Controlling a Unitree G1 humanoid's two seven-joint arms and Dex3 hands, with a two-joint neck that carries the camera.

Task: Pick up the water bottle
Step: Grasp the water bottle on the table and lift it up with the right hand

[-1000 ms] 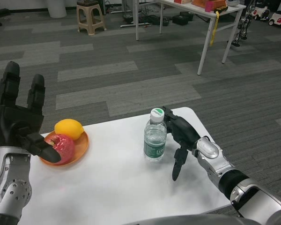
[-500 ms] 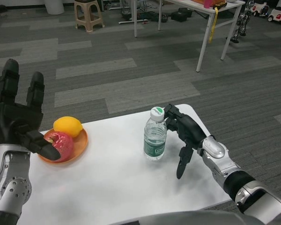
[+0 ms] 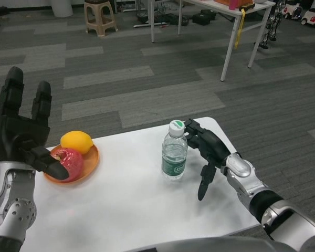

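- The water bottle [image 3: 174, 152] stands upright on the white table [image 3: 131, 205], a little right of the middle, with its white cap on and a green label round its lower half.
- The right hand [image 3: 206, 152] is just beside the bottle on its right, fingers spread apart and holding nothing; the upper fingers reach towards the bottle's neck, and I cannot tell whether they touch it. One finger points down towards the tabletop.
- The silver right forearm [image 3: 252, 186] runs off towards the lower right corner.
- Over at the left edge of the table sits an orange plate [image 3: 92, 160] with a lemon [image 3: 76, 142] at the back and a red apple [image 3: 71, 161] in front.
- The left hand [image 3: 21, 134] is raised in front of the plate, fingers upright and apart, empty, its thumb overlapping the apple from this angle.
- Behind the table the floor is grey striped carpet [image 3: 147, 79], with a beige stool [image 3: 100, 16] and another white table [image 3: 236, 21] far back.
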